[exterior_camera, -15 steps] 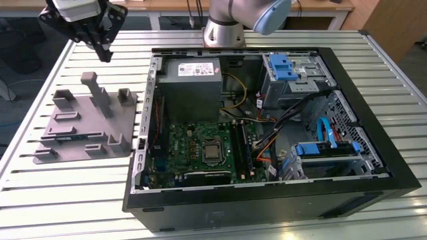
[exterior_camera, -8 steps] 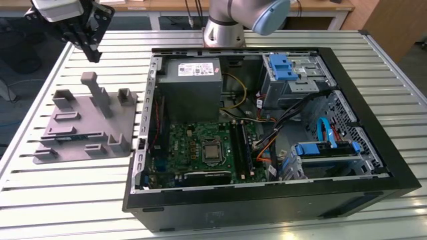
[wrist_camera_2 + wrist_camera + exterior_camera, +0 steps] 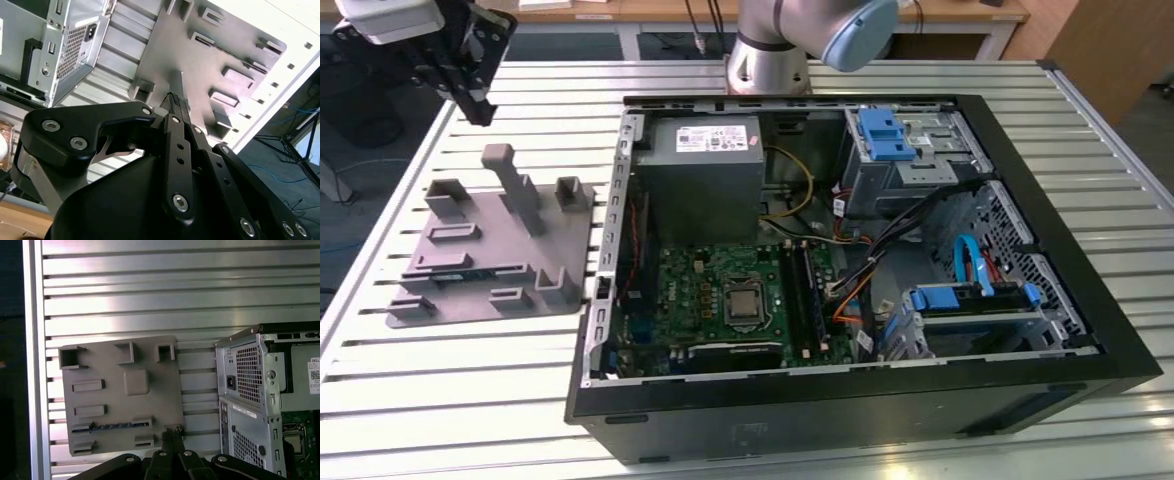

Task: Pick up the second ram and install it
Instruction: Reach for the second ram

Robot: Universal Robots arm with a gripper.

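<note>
An open desktop computer case (image 3: 854, 405) lies on its side on a slatted metal tabletop (image 3: 454, 400), filling the middle of the exterior view out to three o'clock. Inside it, a green motherboard (image 3: 707, 290) sits toward six o'clock and a grey power supply (image 3: 700, 165) toward twelve. Beside the case, at nine o'clock in the exterior view, a grey plastic fixture plate (image 3: 507, 250) with upright posts lies flat on the tabletop. The second ram (image 3: 112, 425), a long, narrow, dark blue-green stick, lies lengthwise in a slot of this plate. In the exterior view its slot is toward seven o'clock from the plate's middle. The black gripper (image 3: 479, 112) hangs in the air at ten o'clock in the exterior view, at about twelve o'clock from the plate and well apart from the ram. Its fingers (image 3: 176, 107) point down toward the plate and are pressed together with nothing between them, as both wrist views show. The arm's silver and pale blue base (image 3: 774, 50) stands at twelve o'clock, behind the case.
</note>
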